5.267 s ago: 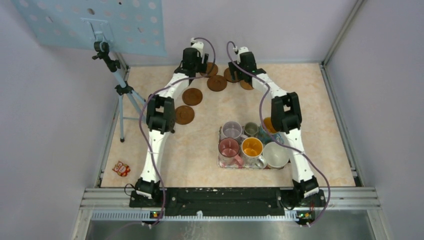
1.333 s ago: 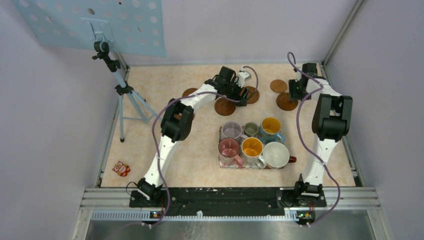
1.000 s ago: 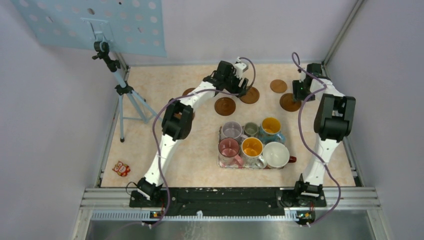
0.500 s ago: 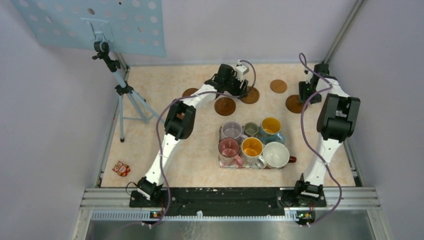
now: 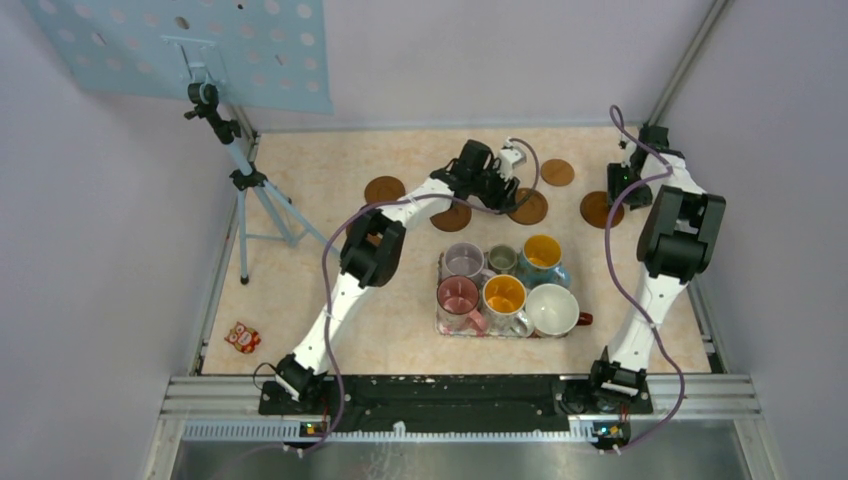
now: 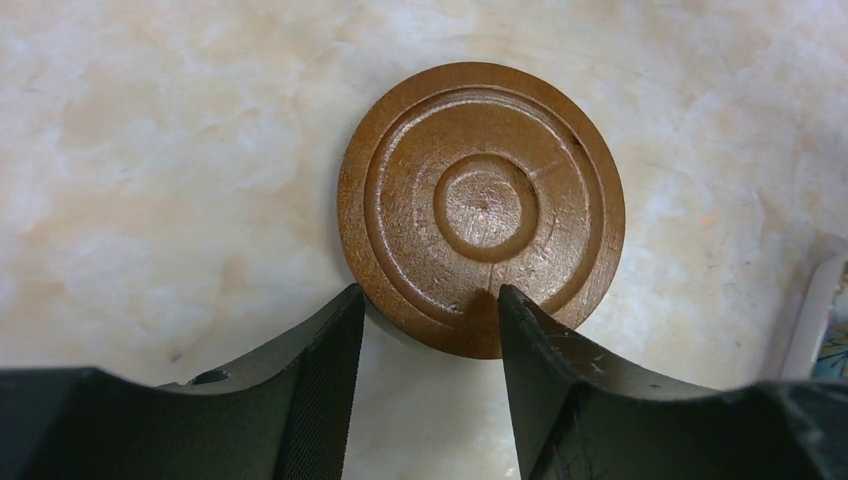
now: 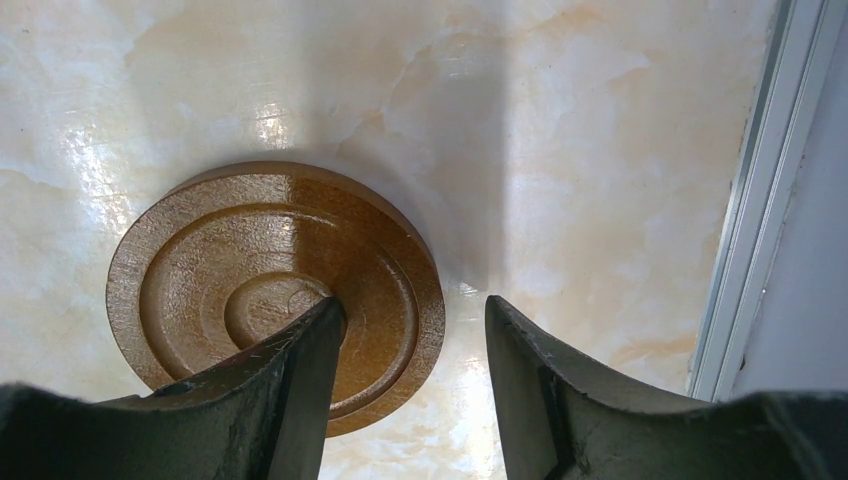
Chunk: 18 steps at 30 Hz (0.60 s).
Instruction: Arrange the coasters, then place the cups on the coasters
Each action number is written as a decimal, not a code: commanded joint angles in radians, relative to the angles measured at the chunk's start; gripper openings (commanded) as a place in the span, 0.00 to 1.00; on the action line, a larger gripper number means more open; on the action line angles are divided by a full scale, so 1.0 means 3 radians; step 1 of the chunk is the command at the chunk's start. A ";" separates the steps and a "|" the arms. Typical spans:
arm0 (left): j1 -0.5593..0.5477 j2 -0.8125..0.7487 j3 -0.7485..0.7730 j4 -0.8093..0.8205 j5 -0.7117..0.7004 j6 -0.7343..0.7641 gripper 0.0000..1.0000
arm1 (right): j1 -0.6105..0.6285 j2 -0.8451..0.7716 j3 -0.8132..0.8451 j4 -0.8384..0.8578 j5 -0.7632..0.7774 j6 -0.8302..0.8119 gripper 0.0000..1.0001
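Brown coaster [image 6: 480, 205] flat, rnd, ringed face up

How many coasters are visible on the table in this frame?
6: left coaster, one in front of it partly under the left arm, centre coaster half under the left arm, centre-right coaster at the left claw, back coaster, right coaster at the right claw. Others may be hidden.

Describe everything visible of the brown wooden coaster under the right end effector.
The round brown wooden coaster is a glossy disc with concentric rings around a central circle. It seems to lie flat on the marbled beige tabletop, close to the metal rail. The right end effector straddles its rim, open: one finger touches near its centre, the other hangs clear outside.
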 commanded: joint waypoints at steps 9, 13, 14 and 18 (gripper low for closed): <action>-0.0188 0.0029 -0.0004 0.0026 0.0078 -0.0051 0.59 | -0.0185 0.0082 -0.0059 -0.0095 0.0215 -0.0177 0.55; -0.0245 0.0050 -0.0004 0.0081 0.0084 -0.0129 0.59 | -0.0228 0.0087 -0.0060 -0.0105 0.0221 -0.0183 0.55; -0.0254 0.0057 -0.0005 0.0104 0.0075 -0.0170 0.60 | -0.0228 0.0087 -0.0060 -0.0106 0.0211 -0.0183 0.55; -0.0286 0.0096 -0.0014 0.0229 0.0051 -0.0318 0.60 | -0.0228 0.0083 -0.0071 -0.0127 0.0173 -0.0168 0.55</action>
